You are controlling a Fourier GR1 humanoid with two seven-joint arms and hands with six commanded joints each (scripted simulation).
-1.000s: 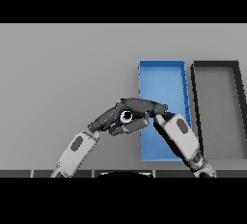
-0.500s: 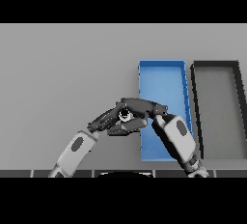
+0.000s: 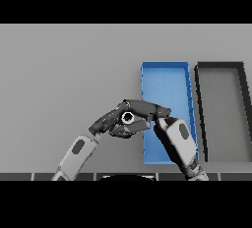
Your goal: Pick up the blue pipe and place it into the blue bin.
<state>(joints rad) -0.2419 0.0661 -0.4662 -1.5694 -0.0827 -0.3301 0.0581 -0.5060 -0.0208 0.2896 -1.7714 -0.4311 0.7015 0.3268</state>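
The pipe (image 3: 127, 117) shows only as a pale ring with a dark hole, end-on, held just left of the blue bin (image 3: 165, 77). My right hand (image 3: 147, 109) reaches in from the lower right across the bin's left wall, its fingers and thumb curled round the pipe. My left hand (image 3: 106, 121) comes in from the lower left. Its fingers lie fairly straight against the pipe's left side. The rest of the pipe's body is hidden between the two hands. The bin's far half shows bare blue floor.
A black bin (image 3: 220, 70) stands right beside the blue bin on its right. My right forearm (image 3: 178, 141) covers the blue bin's near part. Grey table (image 3: 64, 74) stretches to the left and behind.
Both hands and the pipe have stayed almost in place, while my right forearm has swung slightly left. The grip looks the same.
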